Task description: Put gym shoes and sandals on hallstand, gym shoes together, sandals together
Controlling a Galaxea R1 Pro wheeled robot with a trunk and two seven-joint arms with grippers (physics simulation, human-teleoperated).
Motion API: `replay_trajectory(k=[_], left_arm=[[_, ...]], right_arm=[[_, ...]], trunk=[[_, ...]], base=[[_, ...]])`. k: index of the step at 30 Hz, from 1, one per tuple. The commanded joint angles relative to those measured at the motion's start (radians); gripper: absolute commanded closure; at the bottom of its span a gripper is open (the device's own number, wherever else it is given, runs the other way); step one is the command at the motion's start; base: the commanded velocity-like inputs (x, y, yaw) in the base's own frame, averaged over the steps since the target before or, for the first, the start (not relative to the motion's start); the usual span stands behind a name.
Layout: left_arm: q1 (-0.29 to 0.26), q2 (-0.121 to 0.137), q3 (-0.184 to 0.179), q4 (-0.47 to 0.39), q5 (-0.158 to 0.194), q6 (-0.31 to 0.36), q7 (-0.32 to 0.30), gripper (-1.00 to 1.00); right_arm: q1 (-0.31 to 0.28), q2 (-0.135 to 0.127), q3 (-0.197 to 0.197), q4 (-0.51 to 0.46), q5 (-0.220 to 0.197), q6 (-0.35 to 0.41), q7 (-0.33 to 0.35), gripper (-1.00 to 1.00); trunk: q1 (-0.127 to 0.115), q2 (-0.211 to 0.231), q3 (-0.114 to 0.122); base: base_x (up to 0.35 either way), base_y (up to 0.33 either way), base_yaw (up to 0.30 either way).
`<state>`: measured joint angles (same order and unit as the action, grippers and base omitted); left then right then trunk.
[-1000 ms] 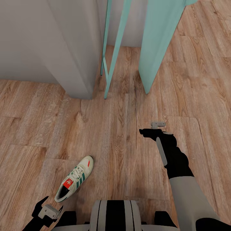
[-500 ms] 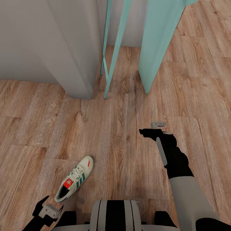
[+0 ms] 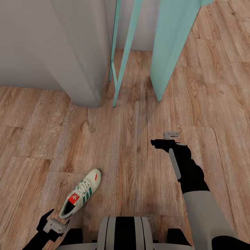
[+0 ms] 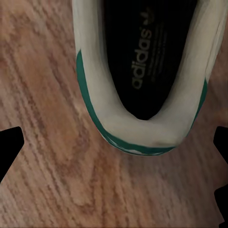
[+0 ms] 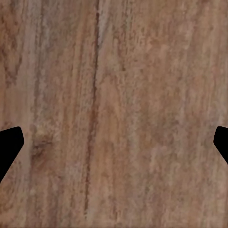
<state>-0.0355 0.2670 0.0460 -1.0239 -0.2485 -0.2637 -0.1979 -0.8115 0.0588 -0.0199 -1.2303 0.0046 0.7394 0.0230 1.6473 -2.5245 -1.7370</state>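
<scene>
Gym shoe [image 3: 80, 193] on floor, just beside open left claw [image 3: 55, 222]

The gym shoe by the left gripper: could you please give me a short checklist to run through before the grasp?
1. Gym shoe lies free on the corridor floor, nothing touching it: ok.
2. Left gripper is open, fingertips wide apart at the edges of the left wrist view: ok.
3. Heel of the shoe sits between the fingers: ok, it shows between the fingertips.
4. Left gripper is low enough to close on the heel: cannot tell.
5. Right gripper is open, empty and well away from the shoe: ok.
6. Hallstand within reach for placing: cannot tell.
</scene>
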Motion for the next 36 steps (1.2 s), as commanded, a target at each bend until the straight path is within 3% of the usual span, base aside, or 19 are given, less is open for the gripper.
replay_trajectory(k=[1,36], left_arm=[[-0.001,0.000,0.000,0.000,0.000,0.000,0.000,-1.00],[-0.033,0.000,0.000,0.001,0.000,0.000,0.000,-1.00]], right_arm=[[0.000,0.000,0.000,0.000,0.000,0.000,0.000,-1.00],[0.000,0.001,0.000,0.000,0.000,0.000,0.000,-1.00]], trunk=[[0.000,0.000,0.000],[0.000,0.000,0.000]], base=[[0.000,0.000,0.000],[0.000,0.000,0.000]])
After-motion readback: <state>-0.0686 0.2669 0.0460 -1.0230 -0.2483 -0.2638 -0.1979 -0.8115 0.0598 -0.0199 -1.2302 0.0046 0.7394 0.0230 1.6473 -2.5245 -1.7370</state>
